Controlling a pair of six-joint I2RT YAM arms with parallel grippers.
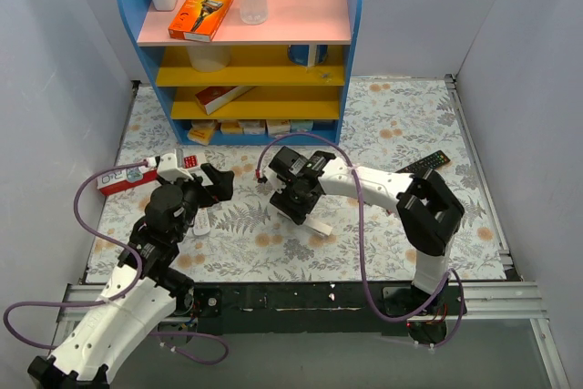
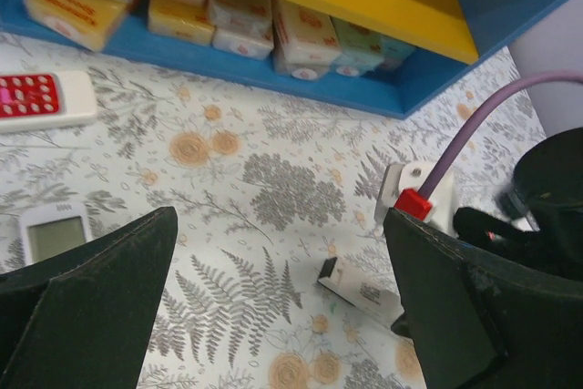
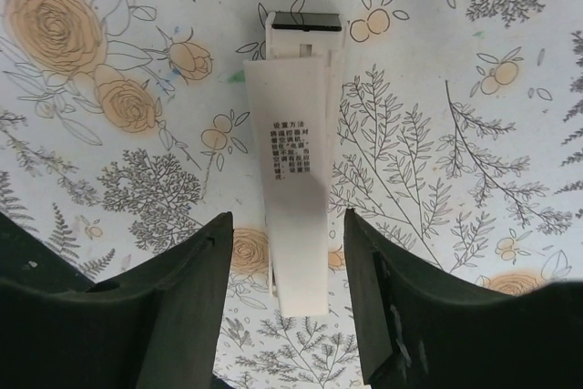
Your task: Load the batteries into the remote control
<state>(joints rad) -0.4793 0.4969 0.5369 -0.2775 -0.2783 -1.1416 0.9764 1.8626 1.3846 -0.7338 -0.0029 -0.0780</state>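
Observation:
The slim white remote control (image 3: 296, 189) lies on the flowered cloth, its dark patch at the far end. A white panel with printed text lies on its back, slightly askew. It also shows in the top view (image 1: 318, 225) and the left wrist view (image 2: 364, 293). My right gripper (image 3: 287, 225) is open, with one finger on each side of the remote's near end, not touching it; in the top view it (image 1: 296, 196) is just above the remote. My left gripper (image 2: 278, 225) is open and empty over the cloth, left of the remote (image 1: 217, 184). No batteries are in view.
A blue shelf unit (image 1: 351, 61) stands at the back, with small boxes (image 2: 237, 20) on its bottom shelf. A white remote with red buttons (image 2: 41, 97) and a small white remote with a screen (image 2: 55, 230) lie to the left. A black remote (image 1: 424, 166) lies at the right.

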